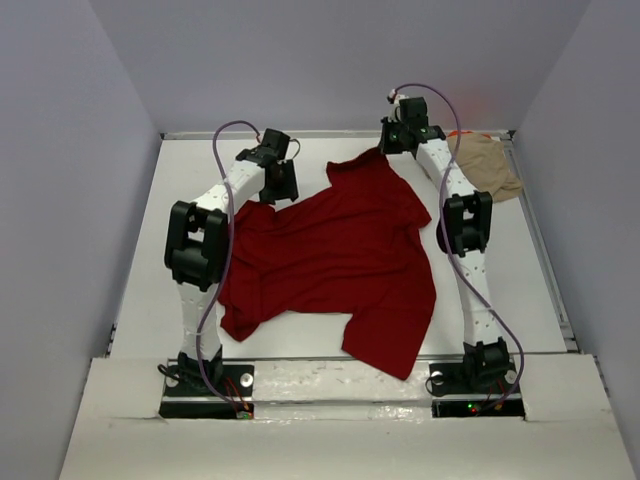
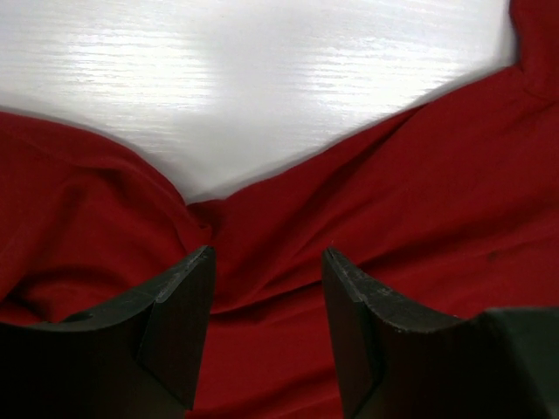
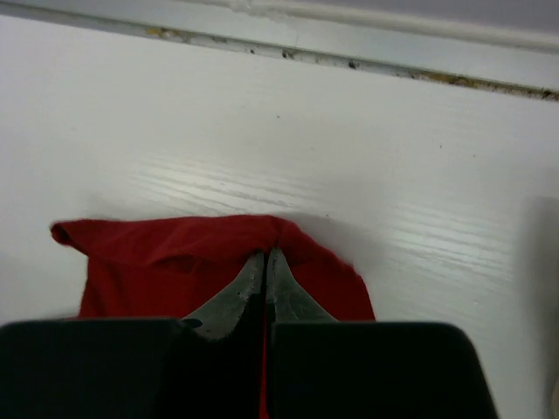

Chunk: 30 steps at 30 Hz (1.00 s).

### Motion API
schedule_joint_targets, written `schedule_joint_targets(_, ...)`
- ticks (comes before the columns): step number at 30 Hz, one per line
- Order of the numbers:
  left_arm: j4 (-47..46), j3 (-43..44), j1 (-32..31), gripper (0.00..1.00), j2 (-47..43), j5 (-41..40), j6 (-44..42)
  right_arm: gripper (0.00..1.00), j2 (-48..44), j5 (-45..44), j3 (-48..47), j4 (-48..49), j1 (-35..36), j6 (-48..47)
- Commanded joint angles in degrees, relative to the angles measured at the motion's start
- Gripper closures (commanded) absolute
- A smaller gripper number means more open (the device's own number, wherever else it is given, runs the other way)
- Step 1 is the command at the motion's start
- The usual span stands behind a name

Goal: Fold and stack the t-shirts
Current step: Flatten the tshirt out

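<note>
A large dark red t-shirt [image 1: 335, 255] lies spread and wrinkled across the middle of the white table. My right gripper [image 1: 387, 148] is at its far corner, shut on a pinch of the red cloth [image 3: 218, 262]; the two fingertips [image 3: 266, 255] meet with fabric between them. My left gripper [image 1: 280, 190] hovers over the shirt's far left edge, open, its fingers [image 2: 188, 297] standing apart just above a fold of red fabric [image 2: 271, 288] with nothing between them. A tan t-shirt [image 1: 490, 165] lies bunched at the far right, with a sliver of orange cloth [image 1: 470, 134] behind it.
A raised rim [image 3: 349, 57] runs along the table's far edge, close beyond the right gripper. Grey walls enclose the table on three sides. The red shirt's near hem [image 1: 385, 360] just reaches the front edge between the arm bases.
</note>
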<state>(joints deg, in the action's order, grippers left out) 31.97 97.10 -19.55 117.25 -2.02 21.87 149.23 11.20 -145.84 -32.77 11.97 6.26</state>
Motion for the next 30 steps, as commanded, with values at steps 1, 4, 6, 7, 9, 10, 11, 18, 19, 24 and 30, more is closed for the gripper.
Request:
schedule_joint_targets(1,0.6,1.2,-1.5,0.38,-2.6,-1.0,-1.8,1.0,5.2,2.6,-3.6,-5.7,-3.1,0.0)
schedule_joint_targets(4,1.0,1.1,-2.5,0.38,-3.2,-1.4,-1.9,0.76,9.0,7.1,-7.2,-9.2,-5.3,2.8)
schedule_joint_targets(6,1.0,0.8,-2.9,0.38,-3.7,-1.9,-1.8,0.42,8.6,8.5,-5.8,-9.1,-5.3,2.6)
schedule_joint_targets(7,1.0,0.8,-2.9,0.38,-3.7,-2.3,-1.7,0.33,7.8,6.8,-4.6,-8.6,-5.3,2.1)
schedule_joint_targets(9,1.3,0.9,-2.9,0.38,-3.7,-3.1,-1.7,0.29,5.0,6.6,-1.2,-7.1,-5.3,0.6)
schedule_joint_targets(10,1.3,0.9,-2.9,0.38,-3.7,-3.3,-1.7,0.28,4.0,5.9,-0.5,-6.6,-5.3,0.3)
schedule_joint_targets(11,1.3,0.9,-2.9,0.38,-3.7,-3.9,-1.7,0.27,3.0,4.5,-0.1,-6.3,-5.3,-0.5)
schedule_joint_targets(18,0.8,1.9,-2.9,0.38,-3.3,-4.9,-0.2,0.06,-2.9,4.4,-0.9,-5.6,-5.3,-3.2)
schedule_joint_targets(19,1.0,2.0,-2.9,0.38,-3.3,-5.1,-0.1,0.07,-3.5,4.2,-0.8,-5.5,-5.3,-3.3)
schedule_joint_targets(24,1.4,0.9,-2.7,0.38,-3.5,-7.7,2.2,0.47,-11.7,1.5,11.2,-3.9,-2.6,-4.4)
schedule_joint_targets(30,1.5,-3.8,-0.6,0.48,-5.5,-7.8,6.7,1.0,-21.1,5.9,30.8,1.9,2.2,-2.1)
